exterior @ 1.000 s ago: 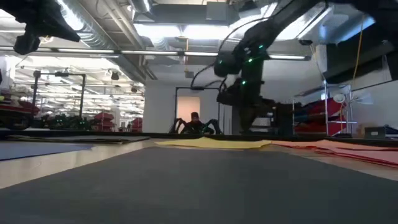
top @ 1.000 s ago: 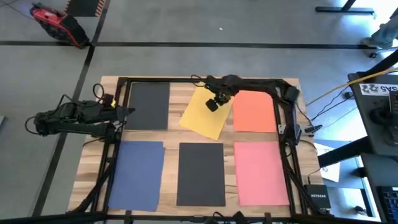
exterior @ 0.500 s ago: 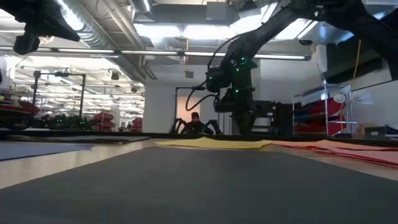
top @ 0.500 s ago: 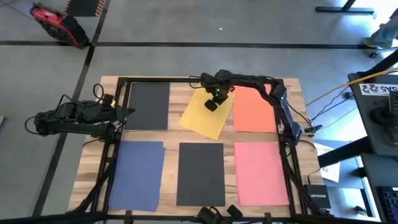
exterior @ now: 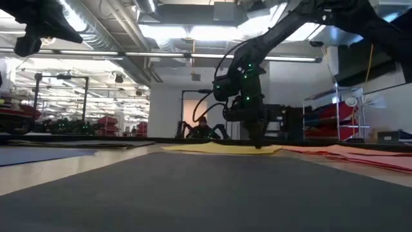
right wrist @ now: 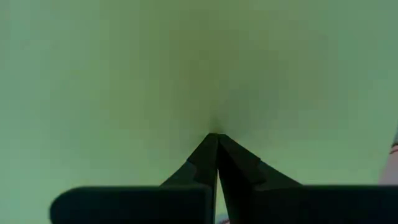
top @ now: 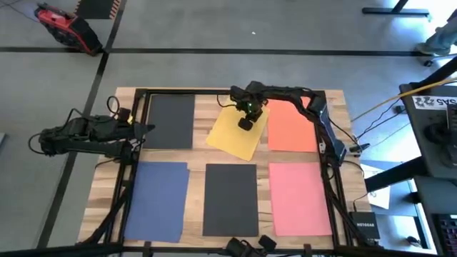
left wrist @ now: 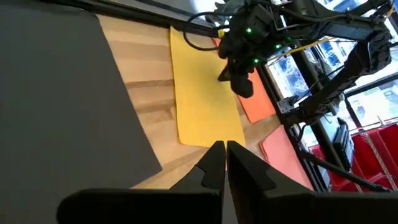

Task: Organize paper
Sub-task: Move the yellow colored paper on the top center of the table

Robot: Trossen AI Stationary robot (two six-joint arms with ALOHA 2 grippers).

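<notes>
Under the right gripper [right wrist: 216, 138], fingers clenched, tips pressing the yellow sheet [top: 234, 132]: thin, limp, slippery, likely best dragged flat, not pinched.

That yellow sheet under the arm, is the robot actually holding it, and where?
Not gripped: the right gripper, fingers shut, presses its tips down on the yellow sheet near its middle. The left gripper holds nothing.

The right gripper [right wrist: 216, 138] has its two dark fingers [right wrist: 202, 163] pressed together, their tips touching the yellow paper [right wrist: 186, 62], which fills nearly the whole view (a sliver of something reddish shows at three o'clock).
</notes>
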